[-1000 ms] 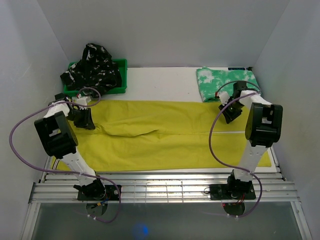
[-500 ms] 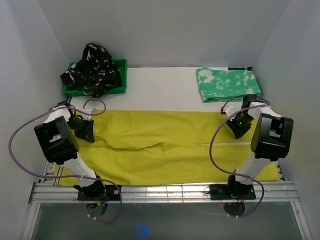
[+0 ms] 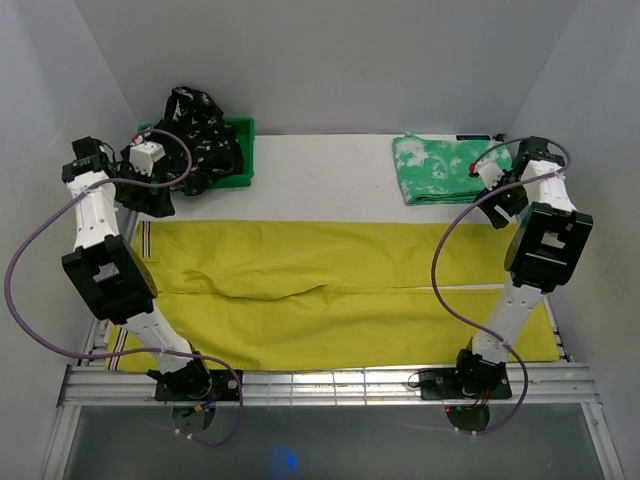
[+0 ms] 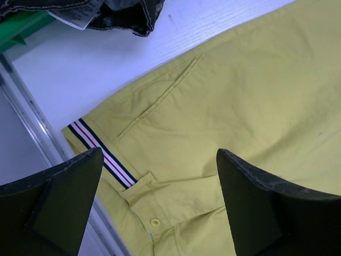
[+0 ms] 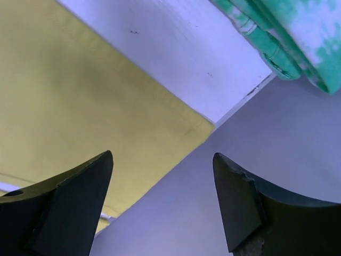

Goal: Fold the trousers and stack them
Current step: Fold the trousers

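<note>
- The mustard-yellow trousers [image 3: 330,290] lie spread flat across the tabletop [image 3: 320,175], with the waist to the left and the legs running to the right.
- The green-and-white mottled pair [image 3: 450,165] lies folded at the far right corner, apart from the yellow pair.
- The black pair with white pattern [image 3: 195,135] is heaped in the green bin [image 3: 243,150] at the far left.
- The left gripper [image 3: 155,200] hangs by the bin's near edge.
- The right gripper [image 3: 500,207] hangs just beside the mottled pair's near right corner.
</note>
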Robot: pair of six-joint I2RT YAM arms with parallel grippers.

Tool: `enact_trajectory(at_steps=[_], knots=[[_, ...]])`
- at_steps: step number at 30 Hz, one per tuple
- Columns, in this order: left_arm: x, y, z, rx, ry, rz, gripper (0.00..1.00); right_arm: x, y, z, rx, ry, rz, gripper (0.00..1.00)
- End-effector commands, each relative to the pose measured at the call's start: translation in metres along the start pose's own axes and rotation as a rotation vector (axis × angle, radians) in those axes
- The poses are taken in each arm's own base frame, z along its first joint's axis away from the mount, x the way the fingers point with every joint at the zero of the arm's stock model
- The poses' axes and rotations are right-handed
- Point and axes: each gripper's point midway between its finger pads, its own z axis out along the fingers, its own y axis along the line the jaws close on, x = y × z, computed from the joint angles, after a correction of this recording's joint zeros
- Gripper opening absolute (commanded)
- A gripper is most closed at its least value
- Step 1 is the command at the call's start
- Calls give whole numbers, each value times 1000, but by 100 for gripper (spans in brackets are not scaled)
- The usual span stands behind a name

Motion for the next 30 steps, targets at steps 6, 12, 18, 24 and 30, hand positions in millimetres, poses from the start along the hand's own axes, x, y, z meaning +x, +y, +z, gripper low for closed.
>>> enact_trajectory(at_steps=[6,12,18,24,30], knots=[[-12,4,14,44,-44,-117,98,15,-30,52,5,76,-75,78],[-12,1,14,57,-46,-135,94,15,-32,83,-22,48,-168,75],[-14,3,8,44,-28,-138,93,41,29,100,-343,96,-223,53],[-14,7,8,32,-6,-178,91,70,73,103,-562,149,-201,29],[-31,25,-1,-6,-25,-55,79,55,66,78,-507,64,-203,8]])
